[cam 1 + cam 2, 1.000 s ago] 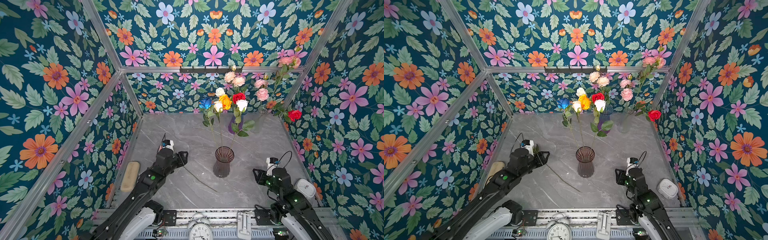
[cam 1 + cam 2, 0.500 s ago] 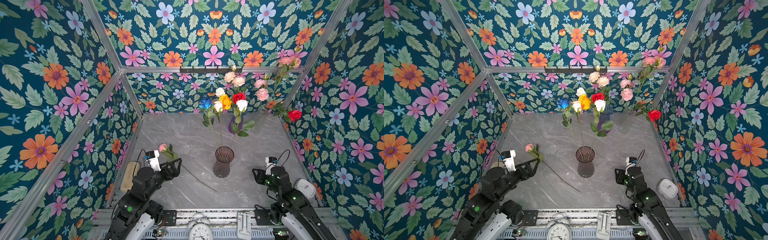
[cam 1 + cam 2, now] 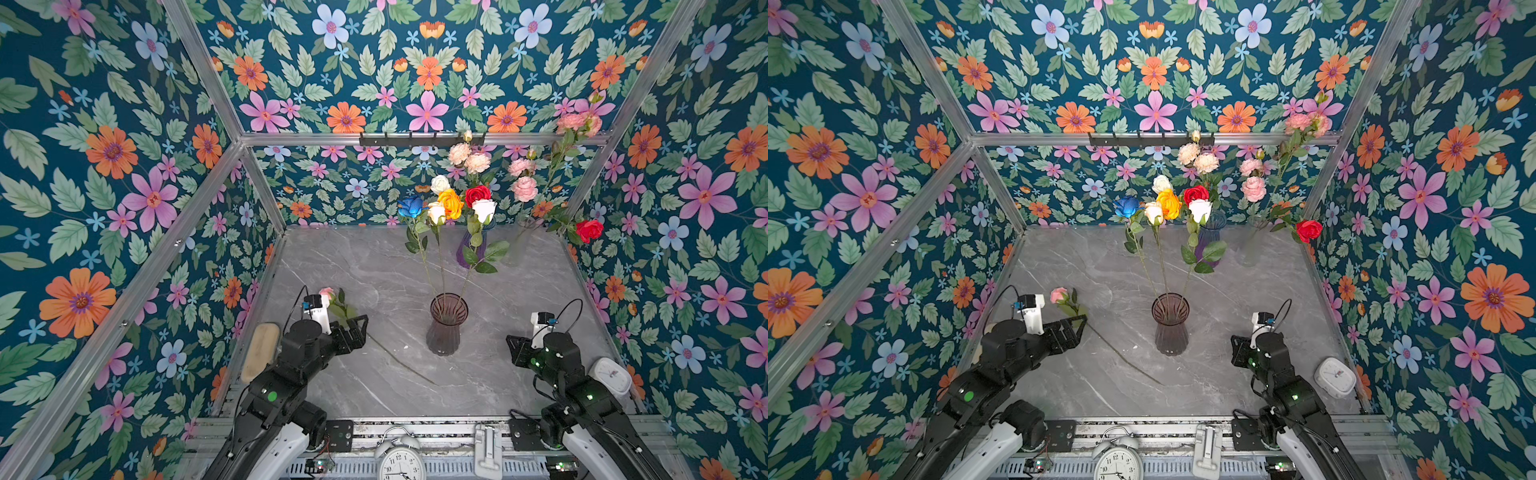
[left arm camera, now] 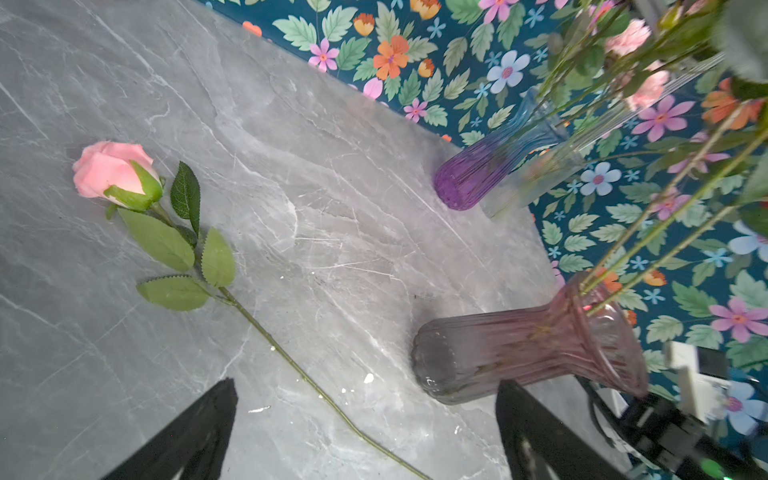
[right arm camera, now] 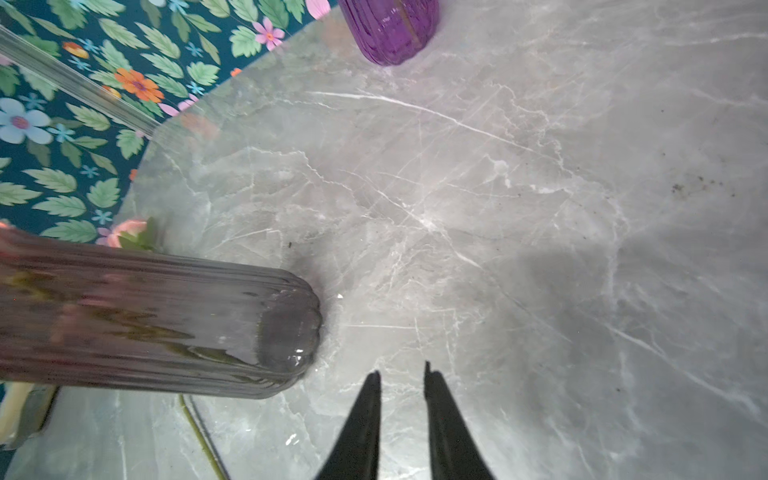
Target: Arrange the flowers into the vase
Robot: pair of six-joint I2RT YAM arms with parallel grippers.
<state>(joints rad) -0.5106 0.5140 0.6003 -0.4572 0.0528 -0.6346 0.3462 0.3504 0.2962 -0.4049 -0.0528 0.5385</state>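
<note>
A smoky pink glass vase [image 3: 448, 328] [image 3: 1170, 326] stands mid-table with three stems in it: a blue rose [image 3: 411, 206] and two white roses [image 3: 484, 209]. A pink rose [image 3: 327, 293] [image 4: 112, 170] lies flat on the table at the left, its long stem [image 4: 291, 365] running towards the vase's foot. My left gripper [image 3: 358, 332] [image 4: 365, 382] hovers wide open over that stem, touching nothing. To the right of the vase [image 5: 166, 324], my right gripper [image 3: 513, 349] [image 5: 401, 370] is all but shut, with only a narrow empty gap between its fingers.
At the back stand a purple vase [image 3: 469, 249] with peach, red, yellow-orange and white flowers, and a clear vase [image 3: 521, 241] with pink ones and a red rose. A beige block [image 3: 259, 351] lies front left, a white clock [image 3: 611, 376] front right, an alarm clock [image 3: 401, 463] by the front rail.
My left arm has drawn back towards the front, uncovering the pink rose on the table, and its jaws have opened wider. My right gripper's jaws have closed to a narrow gap.
</note>
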